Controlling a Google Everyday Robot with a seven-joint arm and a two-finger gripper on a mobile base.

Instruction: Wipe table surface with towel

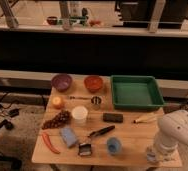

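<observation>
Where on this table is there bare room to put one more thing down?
The largest bare patch of the table lies between the black block, the blue cup and the gripper, which is low at the front right corner. The left half, around the white cup, is crowded.

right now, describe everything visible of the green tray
The green tray is a shallow rectangular bin, plastic-looking, with raised walls and nothing visible inside. It sits flat at the back right corner of the table, right of the orange bowl. The gripper is down at the front right edge, not touching it.
</observation>
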